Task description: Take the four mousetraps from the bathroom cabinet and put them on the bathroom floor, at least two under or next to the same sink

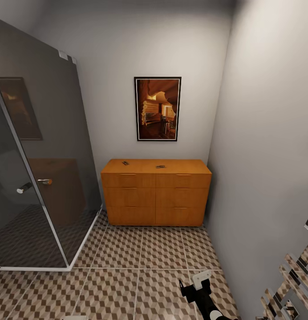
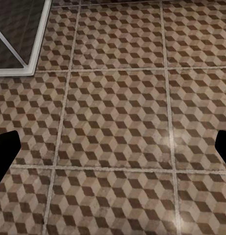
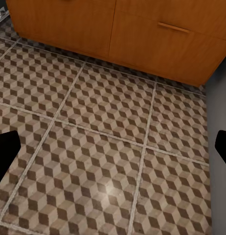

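Mousetraps are being seen as two small dark items on the flat top of the cabinet (image 1: pixel 156 191), one mousetrap (image 1: pixel 125 163) toward its left and another mousetrap (image 1: pixel 160 166) near the middle; finer detail is too small to be told. The orange-brown cabinet is being backed against the grey wall under a framed picture (image 1: pixel 157 109), beside a glass shower enclosure (image 1: pixel 38 169). The bathroom floor (image 2: pixel 118 112) is being overlooked by both wrist cameras. The left gripper (image 2: pixel 113 149) and right gripper (image 3: pixel 113 149) are being held spread wide, nothing between the fingers.
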You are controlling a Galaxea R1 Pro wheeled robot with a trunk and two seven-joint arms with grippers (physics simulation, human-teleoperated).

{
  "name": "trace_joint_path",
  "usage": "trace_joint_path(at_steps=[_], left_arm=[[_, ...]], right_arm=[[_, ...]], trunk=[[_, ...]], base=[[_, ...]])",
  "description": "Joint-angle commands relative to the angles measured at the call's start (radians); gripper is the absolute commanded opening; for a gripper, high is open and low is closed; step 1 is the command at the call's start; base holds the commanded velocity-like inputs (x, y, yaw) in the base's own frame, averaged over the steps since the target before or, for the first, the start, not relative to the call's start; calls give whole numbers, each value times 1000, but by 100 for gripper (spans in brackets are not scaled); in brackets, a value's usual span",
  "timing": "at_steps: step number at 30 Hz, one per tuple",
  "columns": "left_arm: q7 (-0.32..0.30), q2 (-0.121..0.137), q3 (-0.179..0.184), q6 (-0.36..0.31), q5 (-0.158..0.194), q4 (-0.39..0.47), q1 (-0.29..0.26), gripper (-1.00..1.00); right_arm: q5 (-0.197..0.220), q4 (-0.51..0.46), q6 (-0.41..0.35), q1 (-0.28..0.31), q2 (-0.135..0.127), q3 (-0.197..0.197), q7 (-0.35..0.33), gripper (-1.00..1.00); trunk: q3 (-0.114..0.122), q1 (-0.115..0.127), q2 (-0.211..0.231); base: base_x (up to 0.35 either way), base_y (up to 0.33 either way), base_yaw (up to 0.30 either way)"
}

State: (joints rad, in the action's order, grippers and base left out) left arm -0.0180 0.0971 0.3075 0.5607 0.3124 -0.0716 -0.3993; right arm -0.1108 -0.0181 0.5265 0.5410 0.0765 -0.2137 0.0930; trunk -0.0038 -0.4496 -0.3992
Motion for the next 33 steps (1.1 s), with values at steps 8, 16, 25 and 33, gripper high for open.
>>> trace_joint_path(at_steps=[8,16,25,33], left_arm=[[-2,0,8,5,8,-4,-1,100],[-2,0,8,5,8,-4,-1,100],[-2,0,8,5,8,-4,-1,100],[-2,0,8,5,8,-4,-1,100]], right_arm=[[-10,1,1,0,0,-3,10,100],[-10,1,1,0,0,-3,10,100],[-10,1,1,0,0,-3,10,100],[-10,1,1,0,0,-3,10,100]], trunk=[[0,0,-1],[0,0,-1],[0,0,-1],[0,0,-1]], base=[[0,0,0],[0,0,0],[0,0,0],[0,0,0]])
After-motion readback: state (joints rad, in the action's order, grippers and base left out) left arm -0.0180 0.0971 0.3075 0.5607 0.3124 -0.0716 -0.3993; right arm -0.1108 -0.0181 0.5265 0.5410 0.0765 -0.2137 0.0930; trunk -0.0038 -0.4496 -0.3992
